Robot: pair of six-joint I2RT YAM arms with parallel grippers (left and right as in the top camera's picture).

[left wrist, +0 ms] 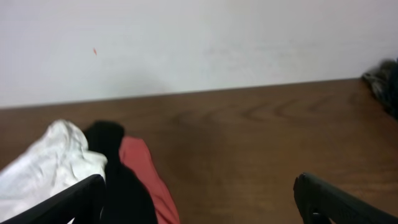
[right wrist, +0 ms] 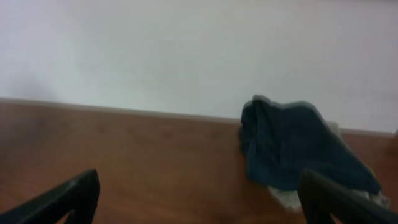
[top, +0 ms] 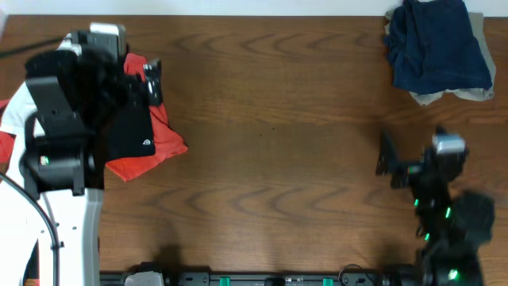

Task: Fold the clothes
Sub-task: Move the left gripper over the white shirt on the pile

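The left tool (top: 152, 82) is seen at the far left of the tabletop (top: 270, 159), over a heap of clothes. Its jaws are spread wide. In the left wrist view black and orange-red cloth and bare wood are seen between its fingers (left wrist: 71, 202), but nothing is gripped. Whether the cloth beneath is touched cannot be told.

The heap is made up of three pieces. A black T-shirt (top: 131, 131), marked with a small white logo, is laid over an orange-red T-shirt (top: 163, 141), whose edge is spread out toward the middle of the tabletop. A white garment (left wrist: 43, 171) is bunched just beside the black one, at the tabletop's left edge, and is largely hidden by the arm in the overhead view. All three are crumpled and unfolded.

The right tool (top: 384, 155) is held at the right side, toward the front edge, well apart from that heap. Its jaws are likewise opened wide, and nothing is held between them.

In the far right corner a dark blue garment (top: 440, 48) is piled loosely on top of a pale grey garment (top: 476, 94), of which only the fringe is shown. This pile is set near the back edge, below the white wall (right wrist: 186, 50), and is faced by the right tool.
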